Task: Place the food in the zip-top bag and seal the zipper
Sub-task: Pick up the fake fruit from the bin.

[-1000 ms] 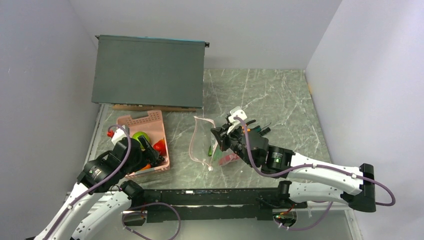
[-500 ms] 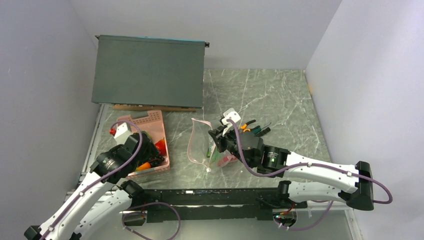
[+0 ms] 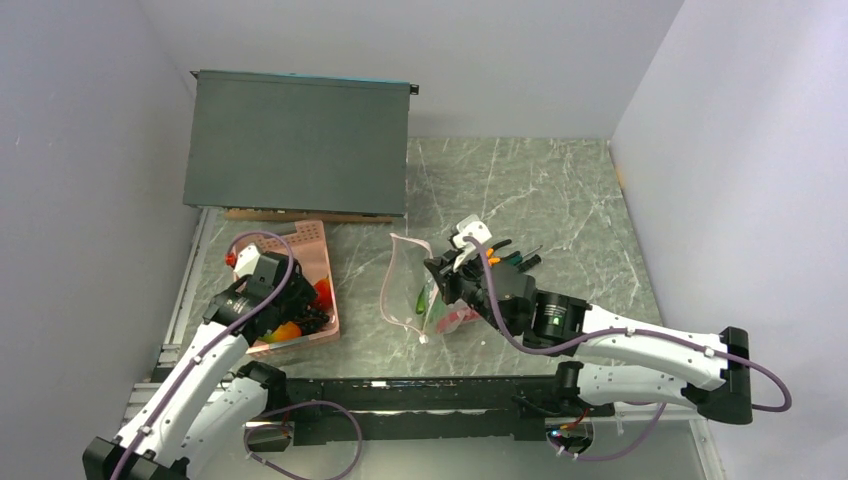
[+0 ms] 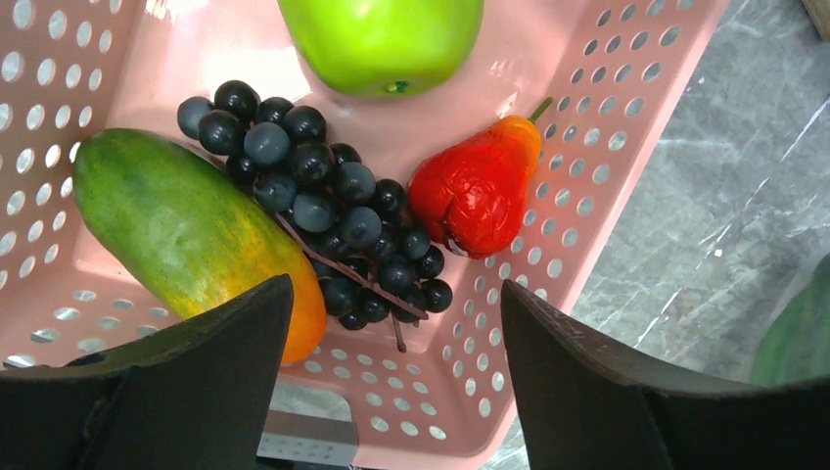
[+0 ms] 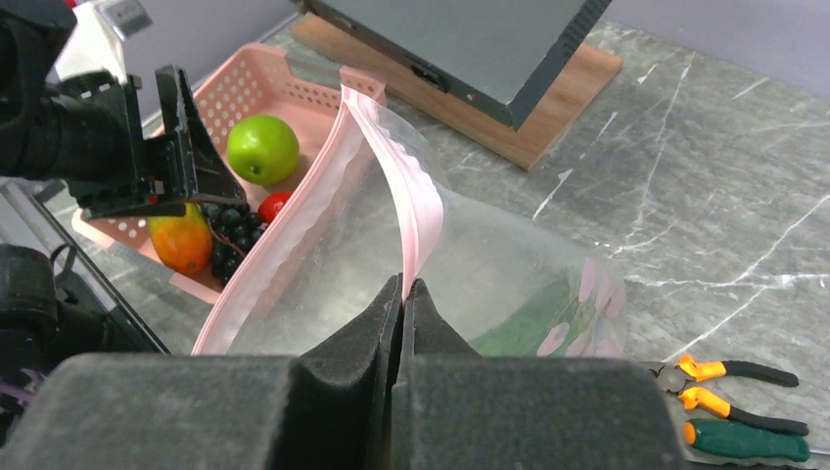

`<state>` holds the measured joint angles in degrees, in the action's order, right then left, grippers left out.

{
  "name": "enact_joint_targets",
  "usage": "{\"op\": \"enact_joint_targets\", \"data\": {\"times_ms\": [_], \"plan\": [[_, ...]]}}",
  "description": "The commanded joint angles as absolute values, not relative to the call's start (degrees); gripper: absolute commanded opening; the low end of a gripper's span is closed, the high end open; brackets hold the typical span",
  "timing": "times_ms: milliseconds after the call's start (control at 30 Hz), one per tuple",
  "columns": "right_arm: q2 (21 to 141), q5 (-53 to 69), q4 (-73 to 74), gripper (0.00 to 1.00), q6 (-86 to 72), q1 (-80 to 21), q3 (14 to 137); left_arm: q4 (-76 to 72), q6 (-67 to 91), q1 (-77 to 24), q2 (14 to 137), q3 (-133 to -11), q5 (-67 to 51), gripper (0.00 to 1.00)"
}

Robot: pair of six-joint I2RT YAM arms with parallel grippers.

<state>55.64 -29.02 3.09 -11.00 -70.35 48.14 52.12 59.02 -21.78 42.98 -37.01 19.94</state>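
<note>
The grey marble counter [image 3: 560,190] carries a dark flat box [image 3: 297,140] at its far left. Just near of the box sits the pink basket [image 4: 607,117]. The left fingers [image 4: 225,343] are spread wide above the mango [image 4: 186,230], grape bunch [image 4: 323,206], green apple [image 4: 382,39] and red-orange fruit [image 4: 475,191] lying inside it. At centre the zip-top bag [image 5: 362,255] gapes open with a green pod [image 5: 533,323] in it. The right fingers [image 5: 387,323] pinch its pink zipper [image 5: 416,201]. Pliers [image 5: 734,377] lie just right of the bag.
</note>
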Motion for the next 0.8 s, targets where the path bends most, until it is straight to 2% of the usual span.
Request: {"op": "enact_joint_targets", "data": {"times_ms": [0, 100, 300, 533, 767], "plan": [[51.8, -32.1, 1.9, 0.0, -12.3, -70.5, 49.3, 45.9, 58.4, -17.9, 42.4, -35.3, 15.3, 0.76], [50.7, -33.5, 2.4, 0.0, -12.5, -70.6, 49.1, 45.3, 60.0, -16.5, 43.5, -34.6, 16.4, 0.68], [49.4, -34.3, 2.4, 0.0, -12.6, -70.6, 48.6, 48.9, 64.7, -16.3, 47.8, -34.6, 21.6, 0.68], [47.6, -35.3, 1.2, 0.0, -12.6, -70.6, 47.6, 47.4, 67.4, -16.3, 53.8, -33.2, 20.2, 0.66], [48.1, -35.0, 1.6, 0.0, -12.8, -70.5, 47.8, 45.1, 70.2, -16.3, 54.9, -29.8, 20.2, 0.56]]}}
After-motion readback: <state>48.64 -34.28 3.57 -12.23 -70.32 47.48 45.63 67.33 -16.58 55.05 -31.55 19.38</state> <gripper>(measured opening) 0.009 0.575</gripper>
